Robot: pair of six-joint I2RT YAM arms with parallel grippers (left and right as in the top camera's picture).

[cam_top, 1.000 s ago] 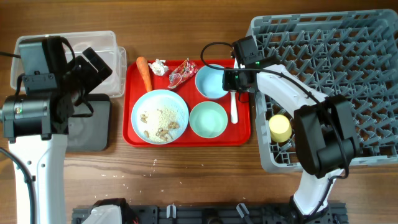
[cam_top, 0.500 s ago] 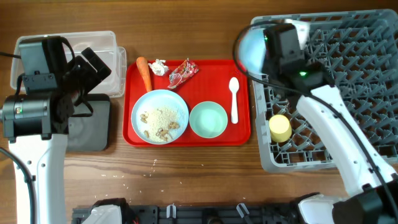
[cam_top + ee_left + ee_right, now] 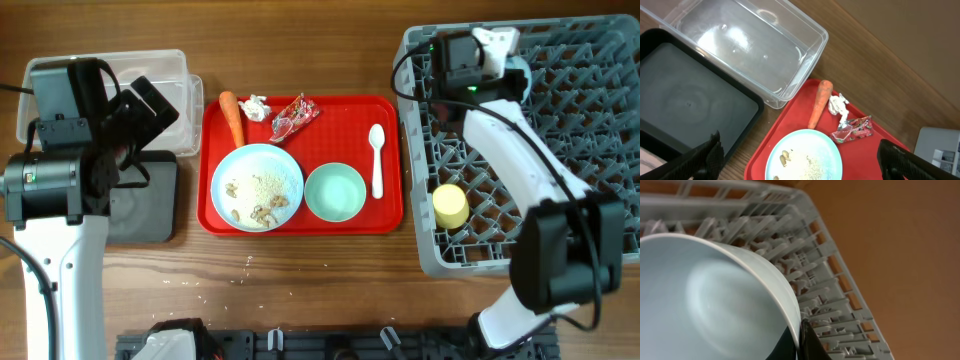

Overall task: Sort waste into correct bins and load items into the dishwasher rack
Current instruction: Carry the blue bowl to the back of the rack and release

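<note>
My right gripper is shut on the rim of the light blue bowl, holding it tilted over the far left part of the grey dishwasher rack. In the overhead view this gripper is above the rack's far left corner. The rack holds the yellow-green cup. On the red tray lie the carrot, tissue, wrapper, light blue plate with rice scraps, pale green bowl and white spoon. My left gripper is open and empty, high up to the left of the plate.
The clear tub and the black tray stand side by side left of the red tray. A few rice grains lie on the wood in front of the tray.
My right gripper lifted the light blue bowl off the red tray and carried it right, over the rack's far left corner. The left arm has not moved.
</note>
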